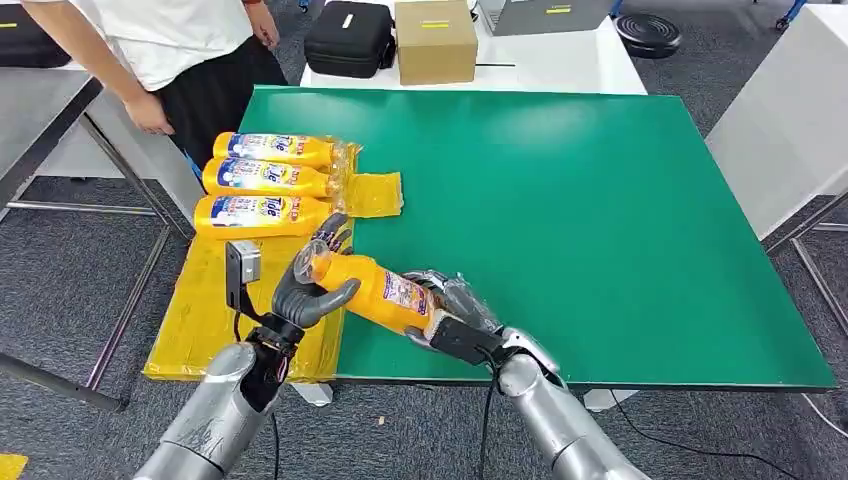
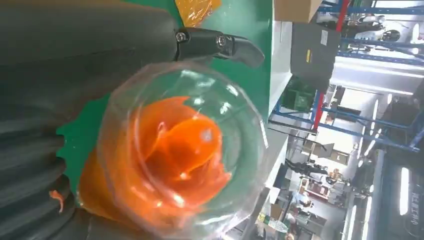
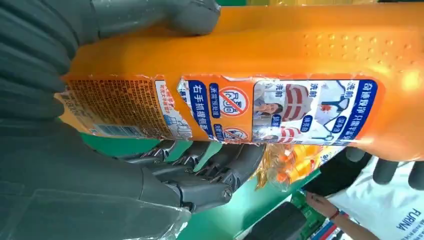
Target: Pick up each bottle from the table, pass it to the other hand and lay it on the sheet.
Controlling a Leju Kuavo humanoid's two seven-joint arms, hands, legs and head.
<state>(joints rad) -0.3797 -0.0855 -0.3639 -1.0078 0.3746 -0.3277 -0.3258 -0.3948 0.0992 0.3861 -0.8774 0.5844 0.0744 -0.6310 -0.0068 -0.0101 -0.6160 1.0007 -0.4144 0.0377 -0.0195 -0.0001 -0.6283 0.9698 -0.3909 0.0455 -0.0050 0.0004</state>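
Left hand (image 1: pixel 305 290): open, fingers spread beside the clear-capped neck end of an orange detergent bottle (image 1: pixel 378 289), not grasping it. Right hand (image 1: pixel 450 318): clasped round the same bottle's lower body, fingers (image 3: pixel 210 167) curled under it and thumb over it. Bottle: held by the right hand only, lying slantwise above the near-left corner of the green table top (image 1: pixel 600 200), cap end toward the yellow sheet (image 1: pixel 200 320); printed label facing the right wrist camera. Clear cap (image 2: pixel 185 150): close before the left wrist camera, orange showing through it. Three more orange Tide bottles (image 1: pixel 265 180): lying side by side on the sheet's far part, caps toward the table. Person in a white shirt (image 1: pixel 160 40): standing beyond the sheet. Black case (image 1: pixel 348 38) and cardboard box (image 1: pixel 435 40): on a white table behind.
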